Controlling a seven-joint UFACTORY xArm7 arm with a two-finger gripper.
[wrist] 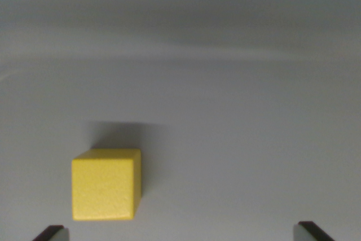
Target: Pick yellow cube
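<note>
Tool (pixel 183 234) fingers show only as two dark tips at the bottom edge of the wrist view, one at the near left and one at the near right, set wide apart with nothing between them, so the tool is spread and empty.

The yellow cube (pixel 105 184) sits on the pale grey counter (pixel 242 139), resting flat, with its top face toward the camera and a thin strip of its right side showing. It lies toward the left of the view, just beyond the left fingertip (pixel 52 233) and well apart from the right fingertip (pixel 312 231). A soft shadow falls on the counter behind it. Nothing else is on the counter in this view.

As I judge it, the step in hand is the approach: the cube has not been reached, and the tool is not yet lined up on it. The midline between the fingers falls to the right of the cube, so the next move calls for a shift to the left until the cube is centred in the gap. After that comes a move forward and down so the fingers pass either side of the cube, then a closing on its left and right faces.
</note>
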